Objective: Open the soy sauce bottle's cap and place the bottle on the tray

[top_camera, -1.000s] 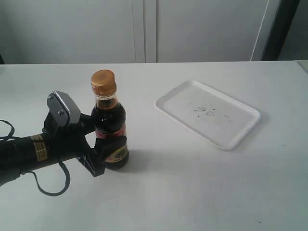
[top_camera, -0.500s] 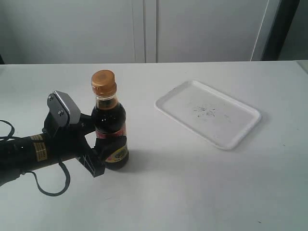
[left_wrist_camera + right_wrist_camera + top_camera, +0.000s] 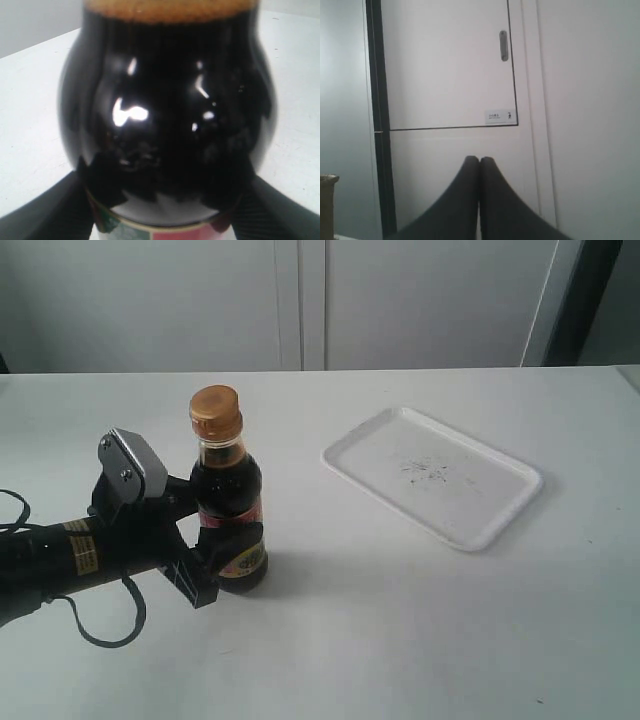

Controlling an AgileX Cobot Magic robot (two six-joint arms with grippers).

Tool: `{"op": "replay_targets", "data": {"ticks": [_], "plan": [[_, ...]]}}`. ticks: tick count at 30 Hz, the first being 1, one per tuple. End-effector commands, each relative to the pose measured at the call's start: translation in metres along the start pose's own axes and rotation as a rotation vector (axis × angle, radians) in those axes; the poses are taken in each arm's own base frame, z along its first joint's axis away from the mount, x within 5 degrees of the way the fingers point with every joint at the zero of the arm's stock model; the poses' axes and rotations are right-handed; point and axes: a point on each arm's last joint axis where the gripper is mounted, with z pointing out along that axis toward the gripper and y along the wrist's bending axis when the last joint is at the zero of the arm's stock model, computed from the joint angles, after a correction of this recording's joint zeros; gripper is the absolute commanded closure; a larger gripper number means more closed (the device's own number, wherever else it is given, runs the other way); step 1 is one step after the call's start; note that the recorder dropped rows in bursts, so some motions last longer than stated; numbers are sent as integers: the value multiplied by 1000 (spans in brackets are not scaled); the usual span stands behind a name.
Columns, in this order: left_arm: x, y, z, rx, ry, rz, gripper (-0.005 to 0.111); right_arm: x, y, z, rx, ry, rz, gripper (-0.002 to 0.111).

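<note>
The soy sauce bottle (image 3: 226,500) stands upright on the white table, left of centre, dark liquid filling it to the neck. Its bronze-gold cap (image 3: 215,411) sits on top with the lid down. My left gripper (image 3: 222,545) reaches in from the left and is shut on the bottle's lower body at the label. In the left wrist view the bottle (image 3: 165,110) fills the picture, with a black finger on each side. The white tray (image 3: 432,475) lies to the right, with faint dark specks and nothing on it. My right gripper (image 3: 479,161) is shut and faces a wall.
The white table (image 3: 400,640) stretches around the bottle and tray. A pale cabinet front (image 3: 300,300) runs behind the table's far edge. The right wrist view shows a white door panel (image 3: 450,65) with a small handle.
</note>
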Motion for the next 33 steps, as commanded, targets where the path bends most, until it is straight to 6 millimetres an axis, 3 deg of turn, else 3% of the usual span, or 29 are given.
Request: {"op": "replay_targets", "data": {"ticks": [1,10,20,24,30,33], "plan": [[-1,-3,0,22,1,15,106,19,4,15,-73,32,-23,108],[-1,-3,0,22,1,15,106,59,17,35,-124,109,-97,108],[-1,-3,0,22,1,15,106,99,43,51,-216,104,-397,108],[-1,-3,0,22,1,15,106,118,45,63,-250,141,-448,108],[-1,-3,0,22,1,15,106,141,58,85,-439,130,-642,108],[-1,-3,0,26,2,17,106,161,60,106,-498,151,-734,108]]}}
